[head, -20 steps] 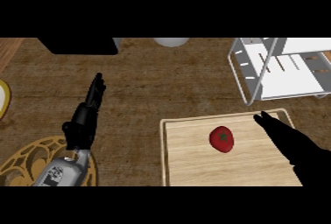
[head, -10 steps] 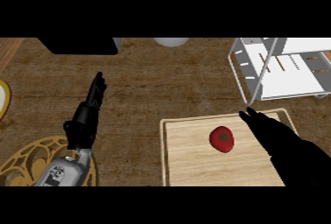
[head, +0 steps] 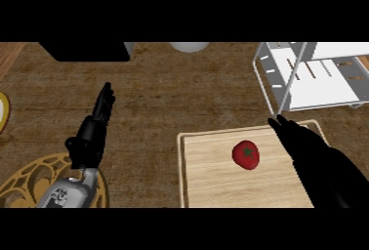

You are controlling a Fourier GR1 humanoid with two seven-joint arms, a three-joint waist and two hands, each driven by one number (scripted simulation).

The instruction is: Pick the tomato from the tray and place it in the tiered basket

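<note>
1. Right robot hand (head: 299,139) hangs over the right side of the wooden tray (head: 209,188), fingers straight and pointing away from the robot, grasping nothing; it sits just beside the tomato (head: 246,155) without touching it, as far as I can see from above

2. Left robot hand (head: 92,132) rests over the bare tabletop (head: 187,93) well to the left of the tray, fingers straight and empty, near a gold wire trivet (head: 36,176)

3. That tomato lies on the tray's upper middle, well apart from the white tiered basket (head: 314,78) standing beyond the tray's far right corner

4. Handling, as I judge it: light, smooth-skinned and a bit slippery, soft enough to bruise if squeezed hard, and round enough to roll on the flat board when nudged

5. Best hold, I would say, is across its widest part, thumb on one flank and fingers on the opposite one, wrapping from above so it cannot squirt out sideways

6. Its green stem end faces up toward the viewer; the outline looks slightly longer than wide, the long axis running near-to-far with a slight lean, though the steep view may exaggerate that
</note>
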